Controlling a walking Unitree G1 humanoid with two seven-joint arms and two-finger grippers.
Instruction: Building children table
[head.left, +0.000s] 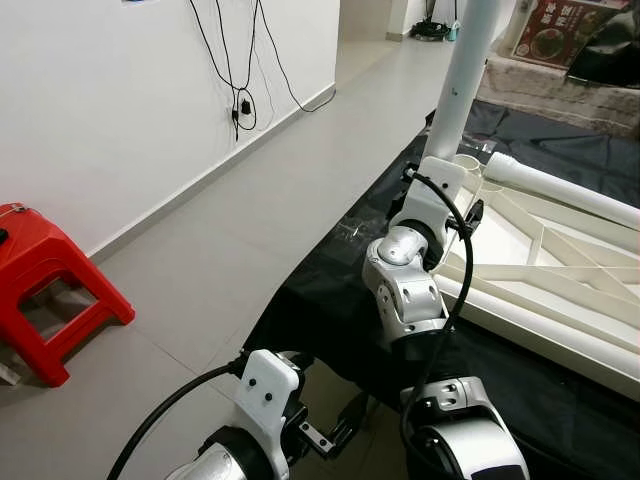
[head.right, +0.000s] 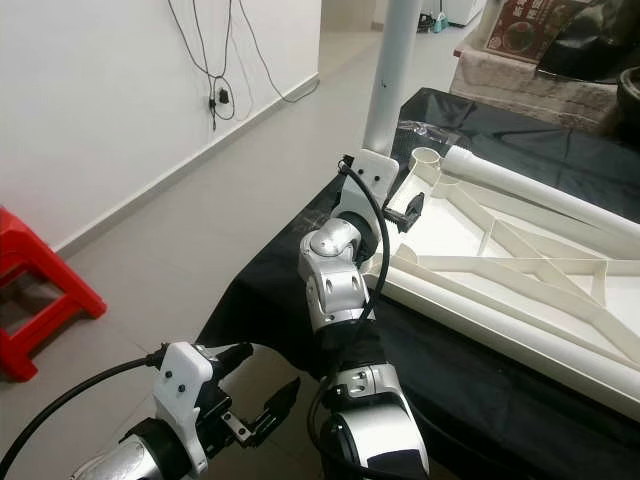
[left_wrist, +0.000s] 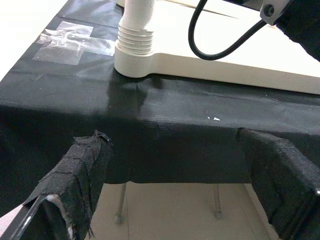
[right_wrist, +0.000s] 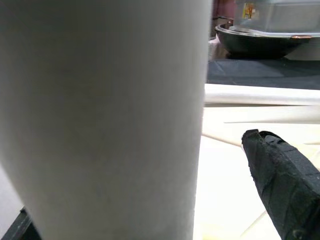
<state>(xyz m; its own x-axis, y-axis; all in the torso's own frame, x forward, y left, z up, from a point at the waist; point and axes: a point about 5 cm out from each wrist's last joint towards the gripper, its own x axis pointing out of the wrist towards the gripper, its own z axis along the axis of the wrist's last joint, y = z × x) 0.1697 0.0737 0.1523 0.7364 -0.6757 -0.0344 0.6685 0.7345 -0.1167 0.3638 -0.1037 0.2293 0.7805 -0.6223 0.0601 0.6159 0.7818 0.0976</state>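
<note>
**A:** Where is the table piece at this moment?

**B:** The white plastic tabletop with raised ribs (head.right: 520, 270) lies upside down on a work surface covered by a black cloth (head.right: 480, 385). A tall white cylindrical leg (head.right: 390, 75) stands upright in the socket at the corner nearest the robot. A second white tube (head.right: 540, 190) lies flat along the far edge of the upturned top.

**A:** And the right arm?

**B:** It reaches forward to that standing leg, partway up. The right gripper (head.right: 400, 212) sits well above the corner socket. In its wrist view the leg fills the near field, with one black taped finger (right_wrist: 282, 175) just beside it (the other finger is hidden behind the tube). The fingers appear to be on either side of the leg, but I cannot tell whether they press on it.

**A:** The left one?

**B:** The left gripper (head.right: 262, 410) is low, in front of the cloth's near edge and well apart from the tabletop. Its wrist view shows both black wrapped fingers (left_wrist: 82, 175) spread wide with nothing between them, looking toward the ribbed collar at the foot of the leg.

**A:** Anything else around?

**B:** A red plastic stool (head.left: 45, 290) stands on the grey tiled floor (head.left: 230, 240) by the white wall (head.left: 110, 90), where black cables (head.left: 238, 70) hang. A dark bowl (right_wrist: 265, 40) sits beyond the table.
</note>
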